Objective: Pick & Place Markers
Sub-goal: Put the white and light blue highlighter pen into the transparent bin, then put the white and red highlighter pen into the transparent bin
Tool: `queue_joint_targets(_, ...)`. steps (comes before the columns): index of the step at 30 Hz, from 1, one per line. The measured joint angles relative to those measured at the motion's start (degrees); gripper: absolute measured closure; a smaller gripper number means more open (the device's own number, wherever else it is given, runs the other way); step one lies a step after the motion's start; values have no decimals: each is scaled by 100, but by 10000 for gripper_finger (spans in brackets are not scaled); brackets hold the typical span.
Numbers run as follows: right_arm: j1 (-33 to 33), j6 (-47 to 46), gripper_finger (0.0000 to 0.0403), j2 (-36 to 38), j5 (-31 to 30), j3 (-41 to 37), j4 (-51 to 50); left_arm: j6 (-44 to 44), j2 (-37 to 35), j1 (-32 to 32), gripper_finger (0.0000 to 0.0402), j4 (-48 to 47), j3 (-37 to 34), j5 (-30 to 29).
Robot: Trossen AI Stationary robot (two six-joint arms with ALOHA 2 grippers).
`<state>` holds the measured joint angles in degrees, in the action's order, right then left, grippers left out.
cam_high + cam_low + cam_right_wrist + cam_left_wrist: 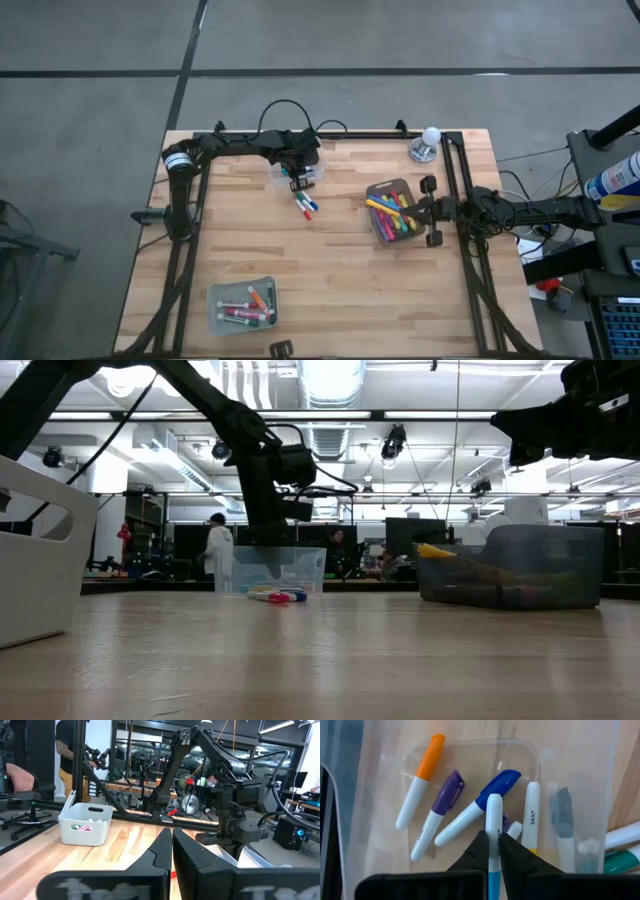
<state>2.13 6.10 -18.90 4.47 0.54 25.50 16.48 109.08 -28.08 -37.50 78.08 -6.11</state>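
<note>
The left gripper (490,851) hangs over a clear bin (297,176) near the counter's (330,290) far edge, its fingers (476,851) pinched onto a white marker with a light-blue end (493,827), held upright above the bin. Inside that bin lie an orange-capped marker (418,779), a purple-capped one (436,820), a blue-capped one (477,806) and a plain white one (532,815). A few more markers (305,206) lie loose on the wood just beside it. The right gripper (172,851) waits with its fingers pressed together and empty (beside the grey bin (379,188) of mixed markers (394,214), toward the right edge). A third bin (215,297) near the front-left corner holds several more.
</note>
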Motion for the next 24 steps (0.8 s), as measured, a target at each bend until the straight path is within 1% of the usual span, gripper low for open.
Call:
queue_joint_targets(3,2,-8,394,0,0,0,0,-25,-10,0,365,-1,0,-149)
queue_joint_targets(9,2,3,394,0,0,0,0,37,-20,0,307,0,0,-303)
queue_joint_targets(12,2,-6,394,0,0,0,0,89,-25,0,287,0,0,-439)
queue_joint_targets(18,1,2,394,0,0,0,0,330,-119,11,279,-73,2,-929)
queue_joint_targets(24,0,3,394,0,-2,0,0,481,-624,83,279,-157,2,-976)
